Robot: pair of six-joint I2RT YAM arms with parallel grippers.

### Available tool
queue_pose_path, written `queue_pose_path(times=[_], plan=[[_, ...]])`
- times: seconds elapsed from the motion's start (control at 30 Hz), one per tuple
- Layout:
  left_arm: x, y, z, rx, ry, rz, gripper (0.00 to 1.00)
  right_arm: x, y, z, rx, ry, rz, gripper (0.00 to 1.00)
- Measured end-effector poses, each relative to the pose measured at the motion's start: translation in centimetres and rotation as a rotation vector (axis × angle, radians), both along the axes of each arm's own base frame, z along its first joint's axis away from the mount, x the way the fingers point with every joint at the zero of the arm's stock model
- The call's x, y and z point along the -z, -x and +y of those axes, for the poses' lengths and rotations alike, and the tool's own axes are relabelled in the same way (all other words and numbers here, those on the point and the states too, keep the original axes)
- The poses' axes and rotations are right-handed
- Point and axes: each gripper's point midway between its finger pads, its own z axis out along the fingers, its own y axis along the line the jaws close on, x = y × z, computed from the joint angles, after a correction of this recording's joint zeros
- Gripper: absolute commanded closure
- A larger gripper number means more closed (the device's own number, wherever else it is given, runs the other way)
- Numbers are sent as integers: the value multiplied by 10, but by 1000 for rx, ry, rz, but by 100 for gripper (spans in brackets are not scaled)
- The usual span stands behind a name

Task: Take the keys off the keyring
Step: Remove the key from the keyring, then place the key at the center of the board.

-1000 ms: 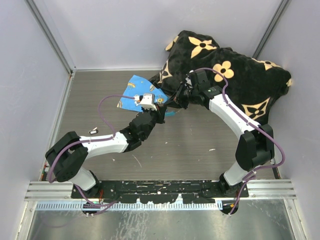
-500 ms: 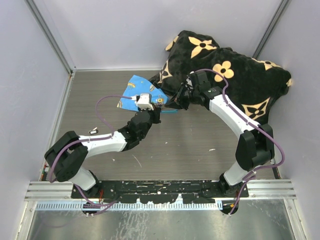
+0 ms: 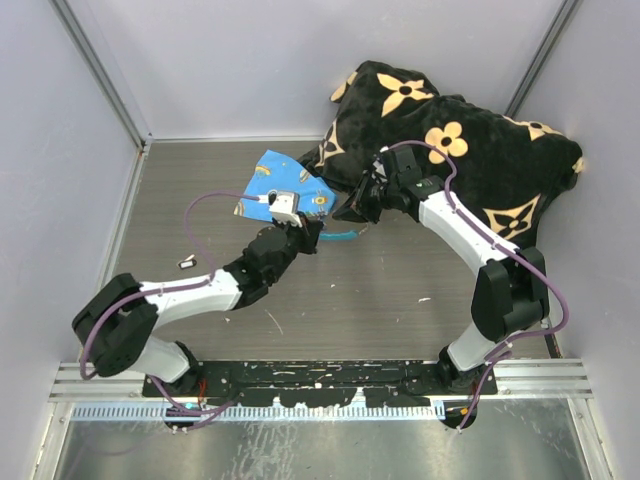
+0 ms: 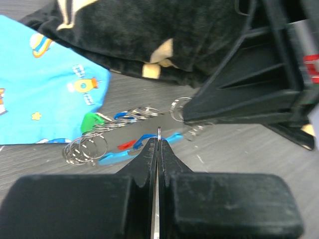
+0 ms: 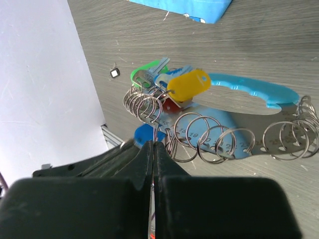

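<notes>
Both claws meet over the bench [image 3: 400, 290], just in front of a black blanket [image 3: 480, 150] and beside a blue cloth [image 4: 40, 94]. The left claw [image 4: 157, 144] is clenched, with a blue-headed key pinched at its tip. The right claw [image 5: 153, 147] is clenched too, on a loop of the chain of rings. The keyring stretches between them, its light-blue curved piece [image 5: 259, 92] lying alongside. The keys [image 5: 147, 74] are bunched at one end, still on the rings: green, red and blue heads, plus a yellow tag [image 5: 188, 84].
</notes>
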Motion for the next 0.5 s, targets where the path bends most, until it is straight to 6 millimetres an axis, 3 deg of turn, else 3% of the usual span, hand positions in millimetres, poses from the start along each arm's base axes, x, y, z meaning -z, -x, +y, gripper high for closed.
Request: queue_pose_path(times=[0.17, 0.3, 0.4, 0.5], plan=[[-25, 28, 1, 106, 74, 14, 100, 10, -2, -6, -16, 27, -34, 99], [-48, 53, 15, 150, 108, 44, 100, 20, -2, -11, -43, 53, -66, 99], [-55, 65, 39, 131, 97, 77, 100, 24, -5, -13, -74, 71, -117, 99], [-45, 60, 79, 42, 89, 154, 100, 26, -5, -15, -125, 91, -184, 99]])
